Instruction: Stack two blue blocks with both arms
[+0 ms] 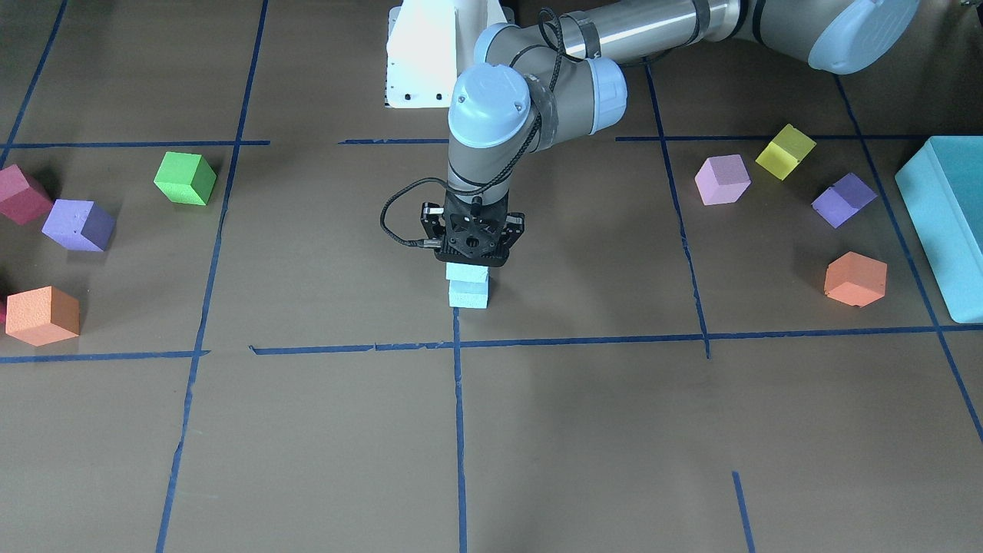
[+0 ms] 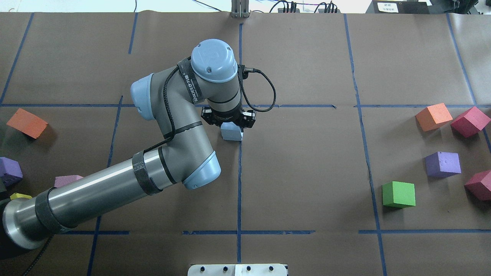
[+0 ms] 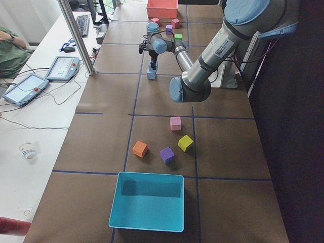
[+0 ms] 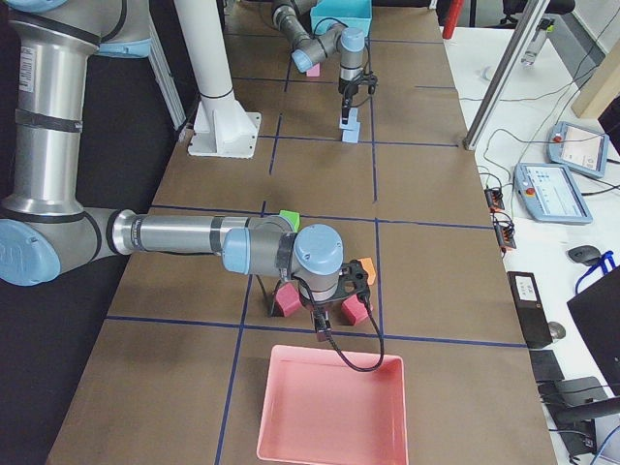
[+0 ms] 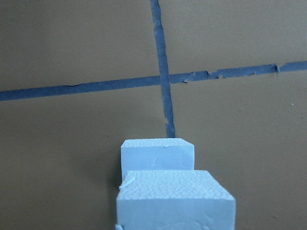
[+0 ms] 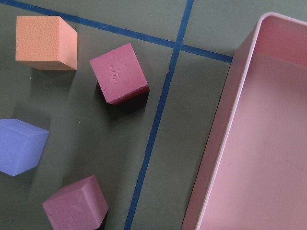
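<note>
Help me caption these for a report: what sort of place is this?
Probably a robotics lab bench: the left arm works over a paper-covered table gridded with blue tape, and teach pendants sit on the side desk.

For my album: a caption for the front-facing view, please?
Left arm poised above two stacked blue blocks, coloured cubes scattered either side.

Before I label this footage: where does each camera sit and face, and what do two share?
Front-facing: across the table, facing the robot; left arm.
Overhead: behind the robot, looking forward and down; left arm.
Exterior left: from the teal box end, along the table; left arm near.
Exterior right: from the pink tray end, along the table; right arm near.
Left wrist: down onto two blue blocks; no body.
Right wrist: down onto cubes and pink tray; no body.
Shared: front-facing and overhead show the left gripper at the blue blocks.
</note>
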You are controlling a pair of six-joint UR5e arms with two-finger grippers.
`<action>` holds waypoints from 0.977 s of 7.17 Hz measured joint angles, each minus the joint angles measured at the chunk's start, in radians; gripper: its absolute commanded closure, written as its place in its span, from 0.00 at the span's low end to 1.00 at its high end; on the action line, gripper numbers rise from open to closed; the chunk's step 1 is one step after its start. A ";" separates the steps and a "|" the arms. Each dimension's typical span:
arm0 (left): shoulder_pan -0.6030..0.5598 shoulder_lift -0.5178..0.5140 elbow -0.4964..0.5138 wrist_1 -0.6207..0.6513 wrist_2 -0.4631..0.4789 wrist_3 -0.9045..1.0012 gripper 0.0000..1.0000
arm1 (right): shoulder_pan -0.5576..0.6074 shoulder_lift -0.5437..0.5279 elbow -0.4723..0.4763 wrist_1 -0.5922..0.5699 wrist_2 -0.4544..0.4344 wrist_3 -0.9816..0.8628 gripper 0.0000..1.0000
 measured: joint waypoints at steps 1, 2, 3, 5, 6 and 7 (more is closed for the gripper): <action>-0.002 -0.001 0.003 0.001 0.001 0.001 0.39 | 0.000 0.001 0.000 0.000 0.000 0.000 0.00; -0.005 -0.001 0.006 0.001 0.001 0.001 0.39 | 0.000 0.001 0.000 0.000 0.000 0.000 0.00; -0.007 -0.002 0.008 0.002 0.001 0.000 0.36 | 0.000 0.001 0.000 0.000 0.000 0.000 0.00; -0.008 -0.004 0.015 0.002 0.001 -0.004 0.02 | 0.000 0.001 0.000 -0.001 -0.001 0.000 0.00; -0.009 -0.006 0.019 0.001 0.002 -0.005 0.00 | 0.000 0.001 0.000 -0.001 -0.001 0.000 0.00; -0.009 -0.010 0.021 0.000 0.010 -0.006 0.00 | 0.000 0.001 -0.001 -0.001 -0.001 0.000 0.00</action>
